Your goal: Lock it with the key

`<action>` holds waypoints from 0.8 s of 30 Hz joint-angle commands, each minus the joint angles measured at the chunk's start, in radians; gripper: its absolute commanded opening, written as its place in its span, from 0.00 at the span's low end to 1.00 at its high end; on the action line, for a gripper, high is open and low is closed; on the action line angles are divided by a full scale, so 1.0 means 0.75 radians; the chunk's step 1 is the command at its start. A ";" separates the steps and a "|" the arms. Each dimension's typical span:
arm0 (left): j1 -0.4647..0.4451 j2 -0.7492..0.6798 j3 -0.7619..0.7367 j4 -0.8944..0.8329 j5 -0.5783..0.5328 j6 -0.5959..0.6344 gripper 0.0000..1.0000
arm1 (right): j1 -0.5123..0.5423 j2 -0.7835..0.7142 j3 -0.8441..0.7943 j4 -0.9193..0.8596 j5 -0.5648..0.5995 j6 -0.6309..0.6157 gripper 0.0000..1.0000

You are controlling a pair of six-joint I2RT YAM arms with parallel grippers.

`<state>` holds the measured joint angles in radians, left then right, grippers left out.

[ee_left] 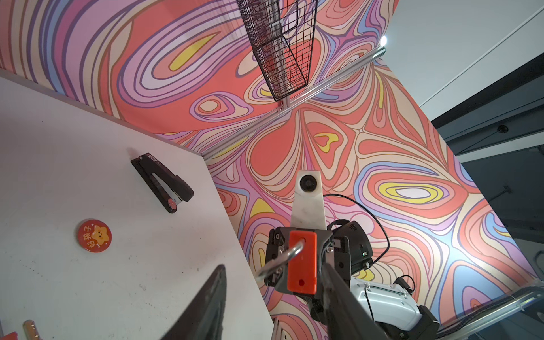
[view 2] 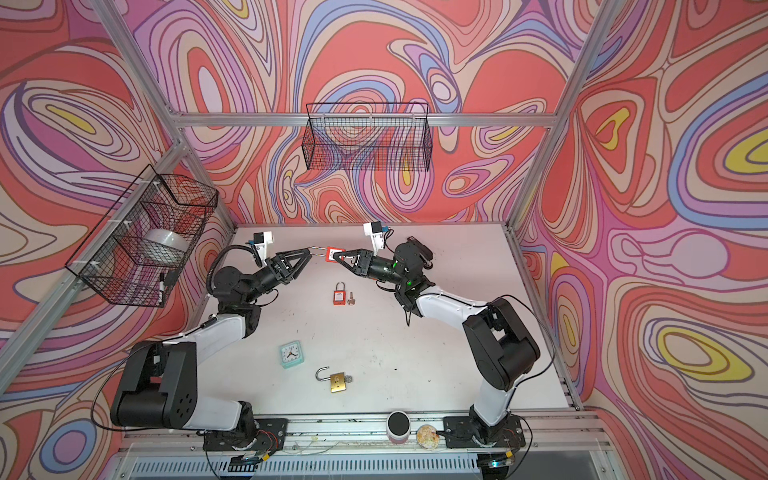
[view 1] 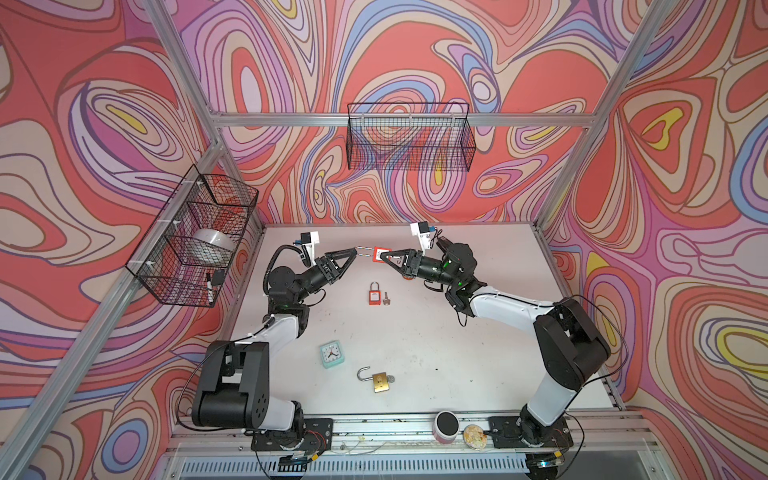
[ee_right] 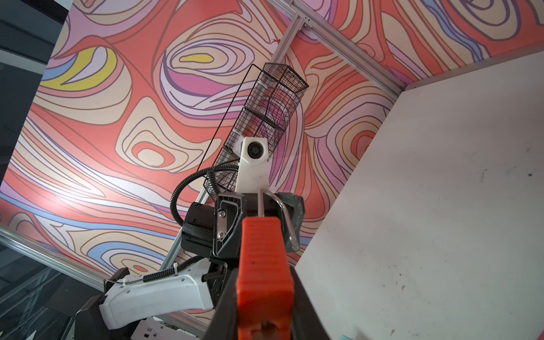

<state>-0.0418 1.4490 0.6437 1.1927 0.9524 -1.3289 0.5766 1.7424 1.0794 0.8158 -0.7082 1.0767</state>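
My right gripper (view 1: 384, 255) (ee_right: 266, 279) is shut on the body of a red padlock (view 1: 379, 253) (ee_right: 265, 265), held above the far part of the table. Its steel shackle (ee_right: 284, 212) (ee_left: 279, 259) is swung open, with one leg free. The shackle points at my left gripper (view 1: 355, 250) (ee_left: 273, 266), whose jaws stand apart on either side of it, so it is open. A second red padlock (view 1: 375, 294) lies on the table with a small key (view 1: 387, 298) beside it. A key shows in the held padlock.
A brass padlock (view 1: 380, 381) with raised shackle and a mint clock (view 1: 332, 354) lie nearer the front. A black stapler (ee_left: 162, 182) and a red badge (ee_left: 94, 235) lie under my right arm. Wire baskets (view 1: 409, 137) (view 1: 195, 237) hang on the walls. A can (view 1: 446, 426) stands on the front rail.
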 commanded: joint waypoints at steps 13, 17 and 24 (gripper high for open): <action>0.007 0.023 0.038 0.131 0.048 -0.057 0.13 | -0.003 -0.016 0.013 0.005 -0.037 -0.021 0.00; 0.007 0.023 0.033 0.139 0.051 -0.061 0.00 | -0.004 -0.012 0.043 -0.002 -0.081 -0.011 0.00; 0.004 0.025 0.016 0.170 0.069 -0.079 0.00 | -0.004 0.031 0.112 -0.020 -0.154 0.018 0.00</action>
<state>-0.0402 1.4639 0.6590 1.2484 0.9760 -1.3739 0.5686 1.7496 1.1076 0.7811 -0.7677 1.0790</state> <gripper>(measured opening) 0.061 0.211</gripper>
